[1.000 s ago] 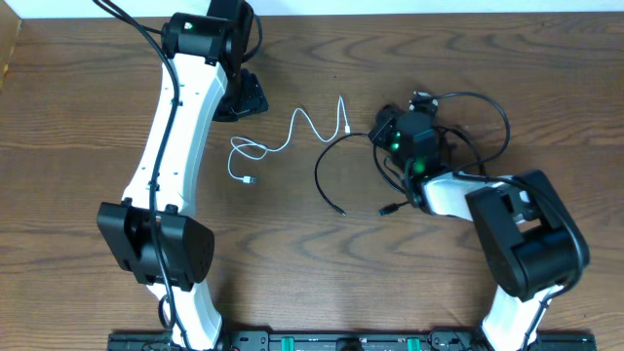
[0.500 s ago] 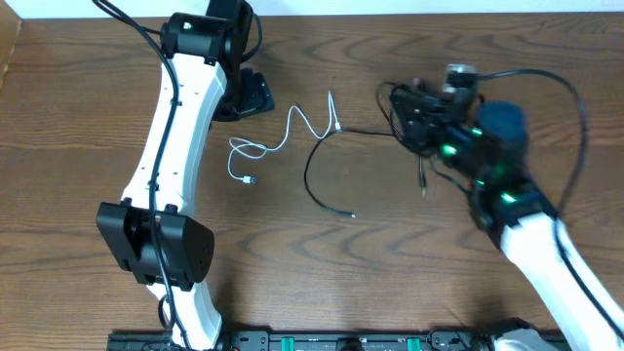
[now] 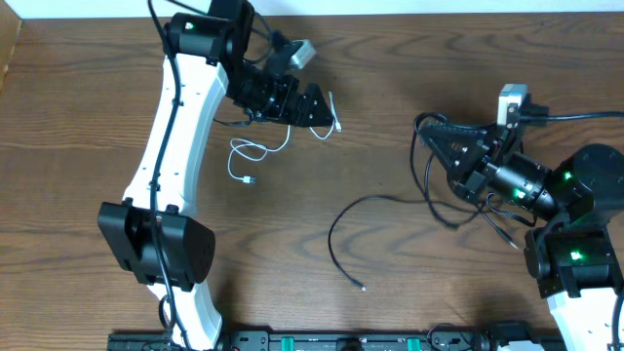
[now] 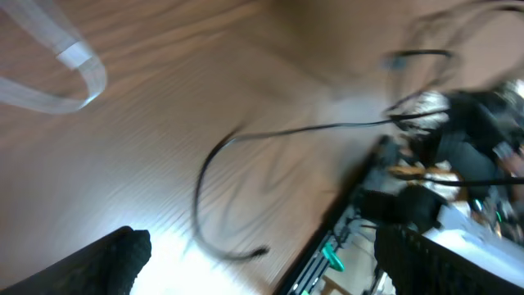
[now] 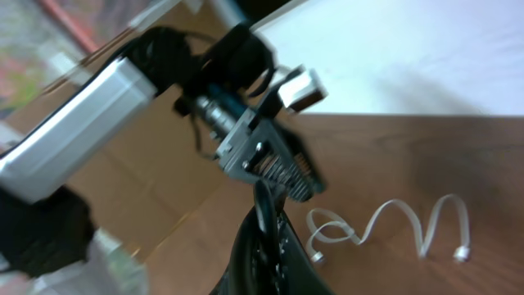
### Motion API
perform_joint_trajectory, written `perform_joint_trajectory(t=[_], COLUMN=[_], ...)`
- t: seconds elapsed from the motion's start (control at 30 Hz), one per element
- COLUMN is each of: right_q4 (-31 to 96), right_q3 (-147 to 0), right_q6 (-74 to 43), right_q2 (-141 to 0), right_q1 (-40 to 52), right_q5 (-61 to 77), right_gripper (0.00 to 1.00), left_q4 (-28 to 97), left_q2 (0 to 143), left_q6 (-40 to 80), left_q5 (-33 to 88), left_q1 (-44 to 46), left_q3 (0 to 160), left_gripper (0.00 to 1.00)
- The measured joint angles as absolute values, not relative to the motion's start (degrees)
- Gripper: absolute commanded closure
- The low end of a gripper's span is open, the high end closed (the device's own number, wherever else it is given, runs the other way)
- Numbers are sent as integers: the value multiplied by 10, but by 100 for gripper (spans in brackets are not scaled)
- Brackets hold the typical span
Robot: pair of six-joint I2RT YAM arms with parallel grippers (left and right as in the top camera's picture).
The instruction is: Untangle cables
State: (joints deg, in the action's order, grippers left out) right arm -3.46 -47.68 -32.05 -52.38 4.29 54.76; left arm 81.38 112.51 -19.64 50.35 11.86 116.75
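Plainly, the black cable (image 3: 380,198) has the longer run. From the right tool (image 3: 436,135) it drops in loops. One free strand then stretches leftward across the middle of the desk (image 3: 78,195), bends, and hooks back toward the near edge, where it ends in a small plug (image 3: 363,288). So its long axis lies left to right, with the free end pointing at the robot's side.

The white cable (image 4: 100,78) lies on the left half, well apart from the black one. It slants from a plug (image 3: 249,180) at the lower left up to its other end at the upper right, and its middle passes under the left tool (image 3: 317,105).

The wood-grain desk carries both cables. The left arm (image 3: 171,146) reaches far across it, and the right arm (image 3: 575,253) stands at the right edge. Thick dark arm wires (image 3: 575,115) curl round the right tool, so near its tip I cannot tell which loops are cable and which are wiring.

The left tool is released, its fingers (image 4: 106,262) spread wide in the wrist view with nothing between them. The right tool is clenched on the black cable, its dark fingers (image 5: 262,246) pressed together.

The black cable is thin and smooth, in easy curves. The white one is shorter and wavy, with a small coil near its lower plug. Both wrist views are blurred.
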Motion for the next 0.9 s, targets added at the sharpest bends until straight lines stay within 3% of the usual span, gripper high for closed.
perform_joint_trajectory(t=[0.27,0.9], right_q4=[-82,-181], right_q3=[-476,-475], right_q6=[-330,-384], right_q2=[-525,-525], right_q1=[42,42], right_q5=[622,749], right_gripper=[99,99], left_q4=[805,697], left_q2=[1125,1125], left_q6=[-284,-303], left_q5=[572,587], left_q1=[164,227], left_q3=[1120,1106], left_gripper=[5,5])
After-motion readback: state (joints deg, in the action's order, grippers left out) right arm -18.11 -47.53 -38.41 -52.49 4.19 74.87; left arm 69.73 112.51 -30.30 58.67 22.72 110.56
